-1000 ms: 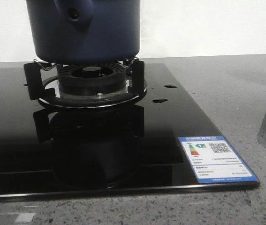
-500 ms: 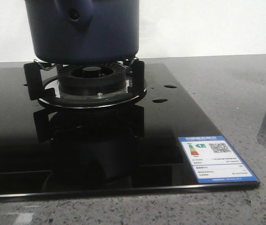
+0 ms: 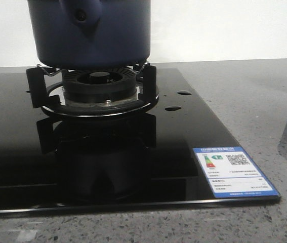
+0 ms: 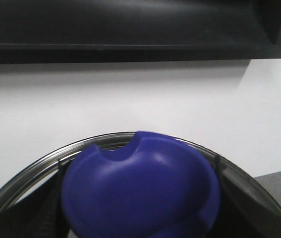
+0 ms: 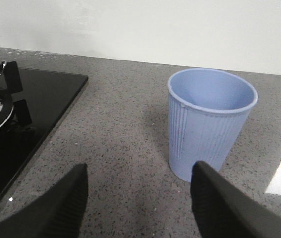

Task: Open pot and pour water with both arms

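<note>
A: Pot sits on the burner stand of the black hob, toward the table's left rear.

B: Left wrist view?

A: Blue knob on a glass lid fills it; jaw state cannot be told. A weak hold could drop the lid.

B: Right?

A: Right gripper spread wide, empty (nothing between the fingers), facing the pale cup near the right edge. A careless reach could topple it.

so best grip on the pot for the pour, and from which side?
Take the pot by its handle, probably coming from the robot-facing front: it juts toward the camera. The straight round sides look too wide for open fingers like the right gripper's. The pot sits on the burner supports, so lift it straight up first.
</note>
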Controlling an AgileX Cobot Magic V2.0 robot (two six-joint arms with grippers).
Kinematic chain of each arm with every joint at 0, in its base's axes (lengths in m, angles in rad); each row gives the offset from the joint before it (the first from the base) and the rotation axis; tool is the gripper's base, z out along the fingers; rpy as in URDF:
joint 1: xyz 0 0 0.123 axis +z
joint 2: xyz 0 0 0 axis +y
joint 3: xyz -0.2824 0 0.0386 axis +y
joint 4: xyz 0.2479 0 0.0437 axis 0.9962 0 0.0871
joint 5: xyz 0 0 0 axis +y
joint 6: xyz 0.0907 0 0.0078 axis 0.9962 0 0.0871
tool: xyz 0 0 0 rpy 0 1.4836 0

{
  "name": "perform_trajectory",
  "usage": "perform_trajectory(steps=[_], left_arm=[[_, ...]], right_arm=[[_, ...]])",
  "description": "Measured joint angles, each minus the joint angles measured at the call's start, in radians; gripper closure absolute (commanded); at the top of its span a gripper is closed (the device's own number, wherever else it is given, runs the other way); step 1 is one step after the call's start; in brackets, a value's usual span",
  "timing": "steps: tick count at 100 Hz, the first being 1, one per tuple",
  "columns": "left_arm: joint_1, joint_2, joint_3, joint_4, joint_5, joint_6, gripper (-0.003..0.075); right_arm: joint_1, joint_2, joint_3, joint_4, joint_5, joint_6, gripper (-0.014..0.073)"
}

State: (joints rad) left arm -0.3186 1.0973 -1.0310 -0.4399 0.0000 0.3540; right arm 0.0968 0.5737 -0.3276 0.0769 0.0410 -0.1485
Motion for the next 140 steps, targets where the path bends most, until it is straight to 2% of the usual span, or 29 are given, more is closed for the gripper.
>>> perform_trajectory(steps=[30,35,47,52,86,140], left_arm=[[0.019,-0.023,0.0,0.002,0.015,0.0,0.0321],[0.019,-0.023,0.0,0.002,0.018,0.0,0.0321],[0.019,-0.023,0.0,0.002,0.025,0.0,0.0321],[0.019,-0.023,0.0,0.002,0.027,0.0,0.0321],[0.019,-0.023,0.0,0.002,0.029,0.0,0.0321],[0.019,-0.023,0.0,0.002,0.03,0.0,0.0321]], right_arm=[[-0.161,0.255,0.002,0.0,-0.179,0.0,0.0173],[-0.164,0.295,0.002,0.0,-0.206,0.0,0.0138],[-0.155,0.378,0.002,0.0,-0.268,0.006,-0.0008],[-0.152,0.408,0.002,0.0,-0.29,0.014,-0.0034],[-0.151,0.633,-0.007,0.0,-0.541,0.058,-0.0033],[-0.151,0.948,-0.173,0.0,-0.739,0.061,-0.0009]])
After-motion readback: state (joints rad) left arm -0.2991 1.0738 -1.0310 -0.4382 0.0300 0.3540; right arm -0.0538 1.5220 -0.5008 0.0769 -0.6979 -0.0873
